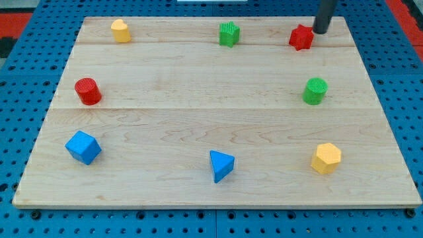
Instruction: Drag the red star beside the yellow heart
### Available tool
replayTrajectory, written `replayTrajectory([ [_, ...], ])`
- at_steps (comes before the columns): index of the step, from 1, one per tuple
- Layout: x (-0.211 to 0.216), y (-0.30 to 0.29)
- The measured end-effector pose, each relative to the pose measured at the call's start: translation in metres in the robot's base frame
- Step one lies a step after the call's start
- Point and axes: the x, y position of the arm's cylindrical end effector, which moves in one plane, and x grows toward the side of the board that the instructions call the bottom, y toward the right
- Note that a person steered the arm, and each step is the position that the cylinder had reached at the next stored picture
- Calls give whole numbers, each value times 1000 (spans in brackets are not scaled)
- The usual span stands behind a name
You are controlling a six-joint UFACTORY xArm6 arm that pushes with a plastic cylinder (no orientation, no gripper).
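At the view's top right, my tip [320,31] touches the red star [301,38].
No jaws on this rod; yellow heart [120,30] sits top left.

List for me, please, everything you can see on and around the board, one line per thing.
wooden board: one, pale wood, fills most of the view
yellow heart: one, yellow, top left corner
green star: one, green, top edge, near the middle
red star: one, red, top right
red cylinder: one, red, left side
green cylinder: one, green, right side
blue cube: one, blue, bottom left
blue triangular block: one, blue, bottom middle
yellow hexagonal block: one, yellow, bottom right
pegboard: one, blue, under and around the board
my tip: one, dark rod, just up and right of the red star
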Motion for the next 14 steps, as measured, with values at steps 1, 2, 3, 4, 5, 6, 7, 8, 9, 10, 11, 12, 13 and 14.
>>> replayTrajectory([
  [1, 45, -20],
  [2, 81, -35],
  [3, 71, -102],
  [4, 62, -96],
  [5, 52, -77],
  [6, 23, -72],
  [7, 35, -103],
  [8, 69, -149],
  [9, 71, -171],
  [10, 60, -183],
  [11, 85, -208],
  [12, 92, -248],
  [13, 41, -292],
  [14, 22, -308],
])
